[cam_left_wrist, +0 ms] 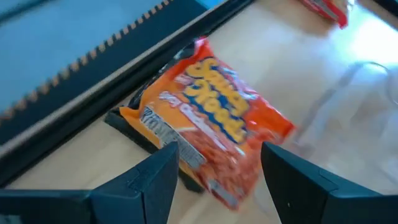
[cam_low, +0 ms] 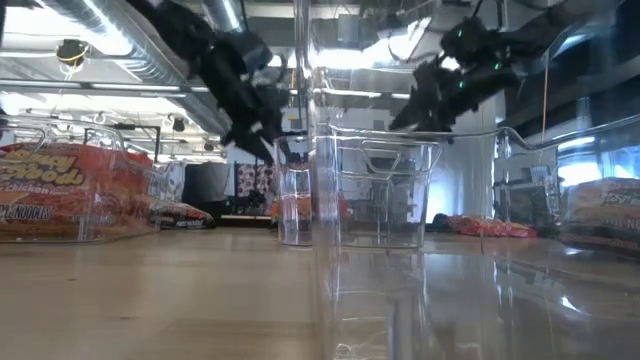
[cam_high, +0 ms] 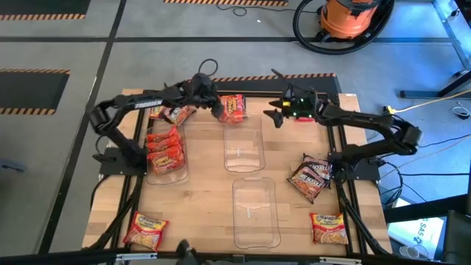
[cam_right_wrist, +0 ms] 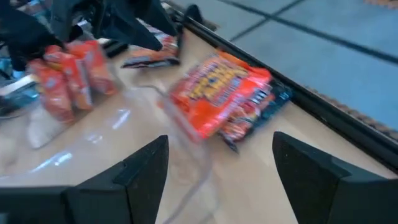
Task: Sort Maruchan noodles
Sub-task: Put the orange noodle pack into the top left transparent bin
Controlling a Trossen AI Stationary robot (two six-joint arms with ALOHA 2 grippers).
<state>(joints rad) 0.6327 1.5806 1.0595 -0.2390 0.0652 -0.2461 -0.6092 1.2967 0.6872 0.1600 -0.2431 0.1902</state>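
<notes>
An orange-red packet point(cam_high: 233, 107) lies flat at the far edge of the worktop point(cam_high: 206, 199), overlapping a darker packet beneath it, and sits just ahead of the left jaws point(cam_high: 218, 110). In the left wrist view that packet point(cam_left_wrist: 217, 121) fills the space between and beyond the two dark fingers point(cam_left_wrist: 140, 183), which stand wide apart and grip nothing. The right jaws point(cam_high: 276, 115) hover to the other side of the same packet, near it but not touching; they too are spread wide and empty, with the packet point(cam_right_wrist: 217, 93) showing past them in the right wrist view.

Close behind the left jaws, toward that arm's base, two more packets point(cam_high: 171, 112) lie on the worktop. Farther back along the left arm stands a clear bin point(cam_high: 166, 154) holding several orange-red packets point(cam_high: 165, 146) on edge. Between the two jaws and nearer the front sits a second clear bin point(cam_high: 243, 143), and a third point(cam_high: 255, 213) stands in front of it.

Behind the right jaws, by that arm's base, dark brown packets point(cam_high: 310, 177) lie in a loose heap. Two red-and-yellow packets rest at the front corners, one on the left point(cam_high: 145, 230) and one on the right point(cam_high: 329, 227), well apart from both jaws.

In the low view the left gripper point(cam_low: 250, 125) and right gripper point(cam_low: 420, 105) hang above the worktop.
</notes>
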